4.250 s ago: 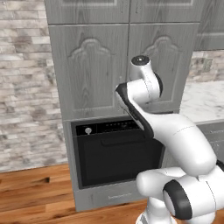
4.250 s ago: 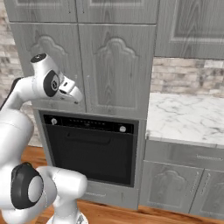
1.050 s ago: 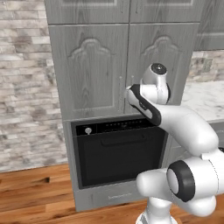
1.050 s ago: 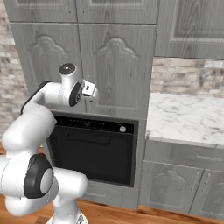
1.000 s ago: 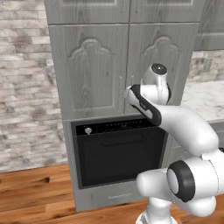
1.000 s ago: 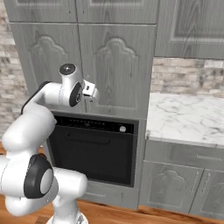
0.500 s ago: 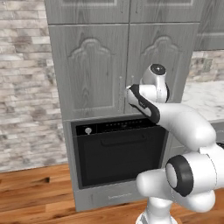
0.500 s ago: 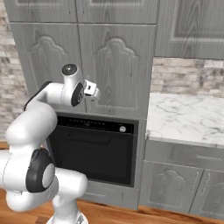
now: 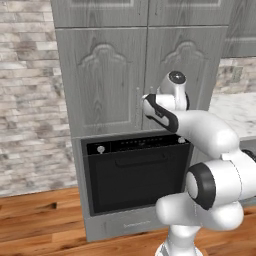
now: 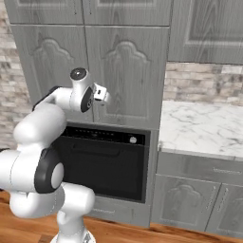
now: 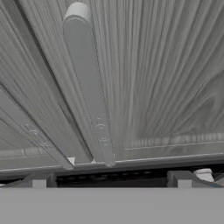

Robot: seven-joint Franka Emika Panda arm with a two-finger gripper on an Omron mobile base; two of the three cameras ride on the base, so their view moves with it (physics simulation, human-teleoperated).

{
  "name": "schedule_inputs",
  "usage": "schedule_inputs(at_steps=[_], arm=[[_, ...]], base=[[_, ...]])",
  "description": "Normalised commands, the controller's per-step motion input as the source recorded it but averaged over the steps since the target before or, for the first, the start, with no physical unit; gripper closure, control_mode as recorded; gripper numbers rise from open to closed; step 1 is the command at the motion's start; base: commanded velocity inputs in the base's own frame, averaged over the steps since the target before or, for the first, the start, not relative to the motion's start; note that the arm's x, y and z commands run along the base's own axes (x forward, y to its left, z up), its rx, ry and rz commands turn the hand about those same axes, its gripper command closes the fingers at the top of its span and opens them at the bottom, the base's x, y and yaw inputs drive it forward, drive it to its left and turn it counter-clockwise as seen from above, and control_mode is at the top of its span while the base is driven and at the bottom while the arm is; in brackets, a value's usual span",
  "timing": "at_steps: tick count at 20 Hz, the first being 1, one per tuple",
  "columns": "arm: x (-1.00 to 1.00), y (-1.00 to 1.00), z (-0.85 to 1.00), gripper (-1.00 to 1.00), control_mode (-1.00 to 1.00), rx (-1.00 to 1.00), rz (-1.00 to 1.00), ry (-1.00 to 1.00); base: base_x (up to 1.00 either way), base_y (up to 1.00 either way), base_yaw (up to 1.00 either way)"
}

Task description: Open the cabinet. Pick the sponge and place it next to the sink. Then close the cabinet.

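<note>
The cabinet [image 9: 105, 85] [image 10: 129, 76] is tall, light grey and wood-grained, and both arched-panel doors are shut. My gripper [image 10: 105, 98] hovers just in front of the centre seam at handle height, its jaws open with nothing between them. In the left base view the gripper [image 9: 147, 98] is mostly hidden behind my forearm, next to the left door's slim handle [image 9: 138, 102]. The hand view looks straight along one handle [image 11: 89, 87] from very close, with the other handle [image 11: 33, 131] beside it. The sponge is hidden and the sink is out of view.
A black built-in oven [image 9: 135, 170] [image 10: 104, 161] sits directly under the cabinet. A white marble counter [image 10: 201, 126] lies to the right over low grey cabinets [image 10: 185, 201]. Brick wall [image 9: 27, 100] is to the left, with wooden floor [image 9: 40, 220] below.
Over the last seconds the hand swung right from the left door to the centre seam. In the last second it has barely moved, and the doors have stayed shut.
</note>
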Motion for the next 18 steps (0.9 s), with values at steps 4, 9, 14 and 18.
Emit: schedule_inputs(at_steps=[4, 9, 14, 18], arm=[[0.13, 0.00, -0.11, -1.00, -1.00, 0.00, 0.00, -0.15], [0.07, 0.00, -0.19, -1.00, -1.00, 0.00, 0.00, -0.20], [0.12, 0.00, -0.19, -1.00, -1.00, 0.00, 0.00, -0.17], [0.31, 0.00, 0.00, -1.00, -1.00, -0.03, 0.00, 0.00]], base=[[0.00, 0.00, 0.00], [0.00, 0.00, 0.00], [0.00, 0.00, 0.00], [0.00, 0.00, 0.00]])
